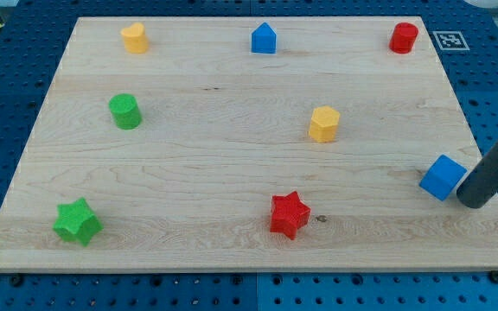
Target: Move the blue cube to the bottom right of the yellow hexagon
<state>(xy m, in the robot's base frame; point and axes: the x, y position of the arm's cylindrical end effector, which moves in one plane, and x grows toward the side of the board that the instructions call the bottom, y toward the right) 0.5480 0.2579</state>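
The blue cube (443, 177) lies near the board's right edge, low on the view's right. The yellow hexagon (323, 123) stands up and to the left of it, right of the board's middle. My rod comes in from the view's right, and my tip (475, 201) rests just right of the blue cube, touching or almost touching its right side.
A red star (289, 214) lies at the bottom middle and a green star (77, 221) at the bottom left. A green cylinder (125, 111) is at the left. Along the top are a yellow block (134, 37), a blue house-shaped block (264, 39) and a red cylinder (403, 38).
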